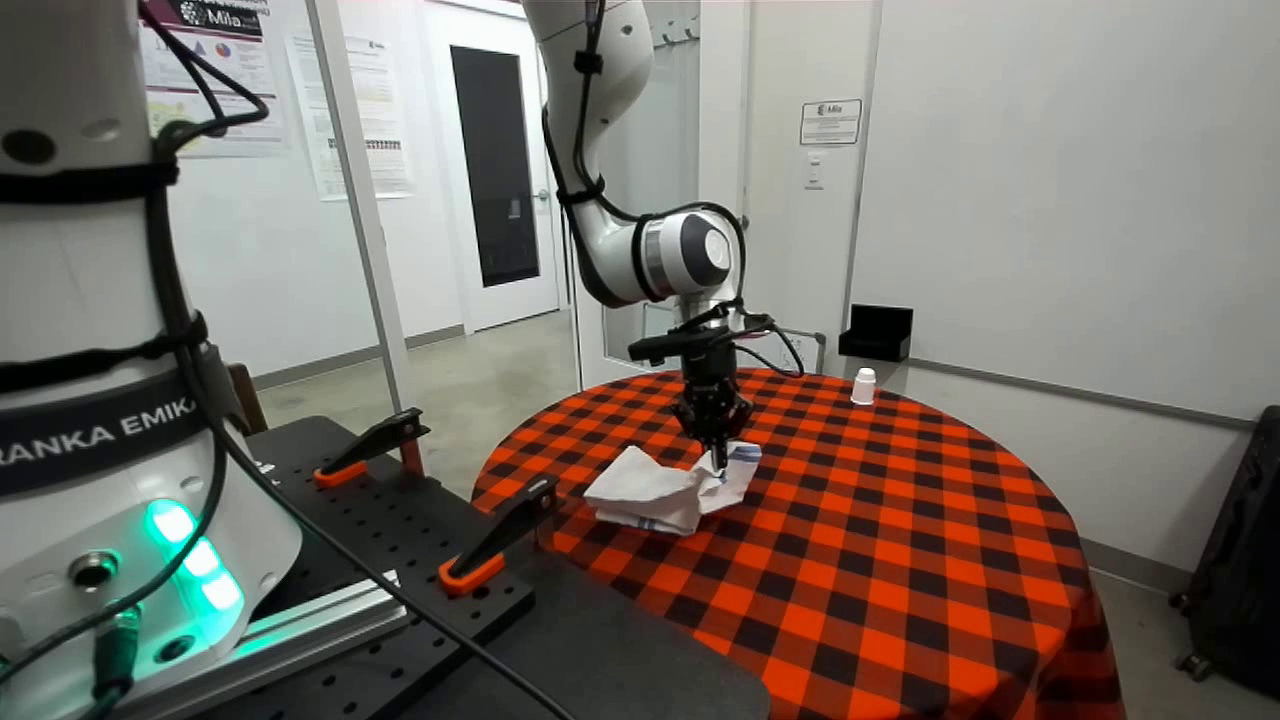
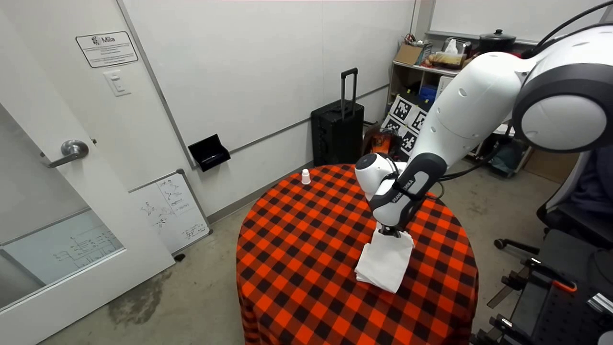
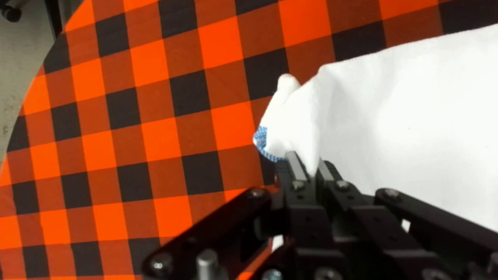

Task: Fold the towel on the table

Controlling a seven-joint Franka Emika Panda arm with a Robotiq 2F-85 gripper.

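One fold of the towel (image 3: pixel 404 120) sat pinched in the nearly closed claw (image 3: pixel 311 167) — clear only in the wrist view — while the arm (image 1: pixel 612 255) hung bent above the table (image 1: pixel 860 530).

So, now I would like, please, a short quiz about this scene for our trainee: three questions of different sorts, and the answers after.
1. Open: what is the gripper doing with the towel?
2. Choose: the cover of the table shows A) dots, B) checks, C) flowers.
3. True or false: in the wrist view, the towel shows only white.

Key:
1. Pinching a fold of it.
2. B.
3. False; blue shows too.
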